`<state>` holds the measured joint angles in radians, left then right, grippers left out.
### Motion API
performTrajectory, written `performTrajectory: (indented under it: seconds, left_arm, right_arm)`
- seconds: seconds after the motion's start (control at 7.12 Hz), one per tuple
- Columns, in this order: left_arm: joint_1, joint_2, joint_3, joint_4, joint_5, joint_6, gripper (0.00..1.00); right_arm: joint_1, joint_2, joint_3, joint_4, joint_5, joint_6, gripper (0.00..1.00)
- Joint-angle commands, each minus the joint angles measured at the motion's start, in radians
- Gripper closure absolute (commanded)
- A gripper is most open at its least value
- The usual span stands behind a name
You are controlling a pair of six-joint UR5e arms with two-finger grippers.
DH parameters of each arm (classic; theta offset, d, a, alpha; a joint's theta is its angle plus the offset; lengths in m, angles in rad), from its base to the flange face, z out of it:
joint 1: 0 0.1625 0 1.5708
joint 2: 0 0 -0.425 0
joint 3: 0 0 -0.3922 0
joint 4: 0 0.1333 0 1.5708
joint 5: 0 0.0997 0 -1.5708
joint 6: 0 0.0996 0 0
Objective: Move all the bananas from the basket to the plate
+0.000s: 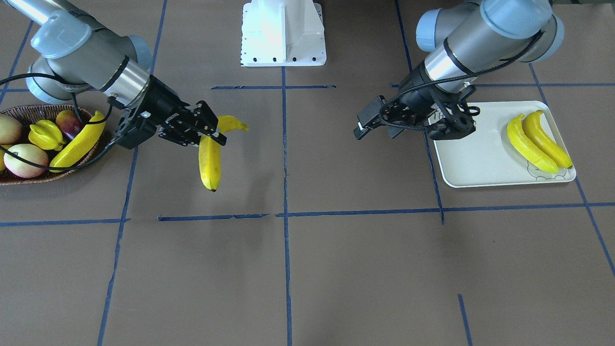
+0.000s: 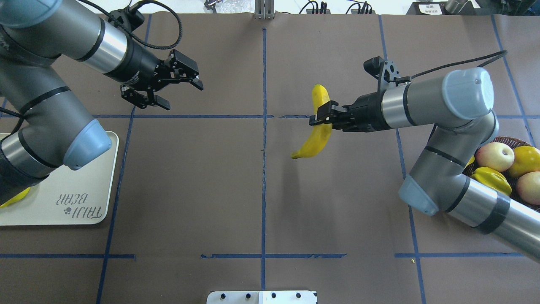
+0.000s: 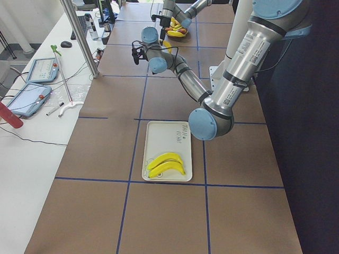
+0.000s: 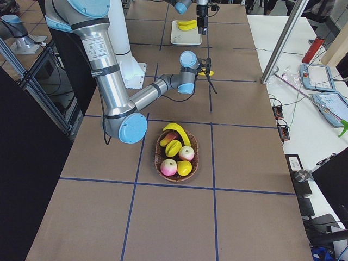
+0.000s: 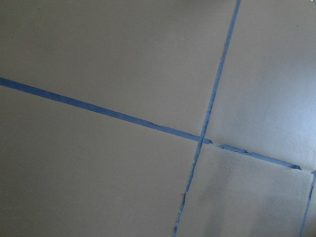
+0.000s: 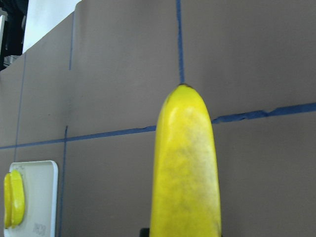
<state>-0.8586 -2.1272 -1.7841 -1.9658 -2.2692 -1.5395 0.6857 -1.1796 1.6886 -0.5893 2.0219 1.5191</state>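
Observation:
My right gripper [image 2: 320, 119] is shut on the middle of a yellow banana [image 2: 316, 139], which hangs above the table on the right half. From the front, this held banana [image 1: 210, 163] hangs tip down, well clear of the wicker basket [image 1: 29, 111]. One more banana [image 1: 79, 144] lies in the basket. Two bananas [image 1: 528, 144] lie side by side on the off-white plate [image 1: 475, 158]. My left gripper [image 2: 182, 95] is open and empty, raised beyond the plate [image 2: 63, 198]. The held banana [image 6: 185, 168] fills the lower middle of the right wrist view.
Apples and a starfruit [image 1: 45, 134] share the basket with the banana. The white robot base [image 1: 283, 33] stands at the table's middle edge. Blue tape lines [image 5: 207, 118] cross the brown table. My left arm's elbow [image 2: 84, 145] overhangs the plate's near corner.

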Motion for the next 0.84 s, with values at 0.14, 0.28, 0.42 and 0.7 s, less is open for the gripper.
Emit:
performTrajectory:
  seconds: [0.14,0.28,0.42,0.7]
  left_arm:
    - [0.088,-0.106,0.121,-0.143,0.103,-0.209,0.0]
    - [0.104,-0.123,0.135,-0.157,0.141,-0.238,0.0]
    - [0.111,-0.132,0.144,-0.157,0.154,-0.254,0.0]
    - [0.139,-0.151,0.146,-0.157,0.17,-0.29,0.0]
  right_arm:
    - [-0.115,0.073,-0.003,0.028,-0.123,0.07,1.0]
    - [-0.132,0.081,0.0,0.028,-0.141,0.07,1.0]
    - [-0.146,0.092,0.002,0.028,-0.155,0.07,1.0]
    - [-0.156,0.104,0.003,0.028,-0.155,0.07,0.99]
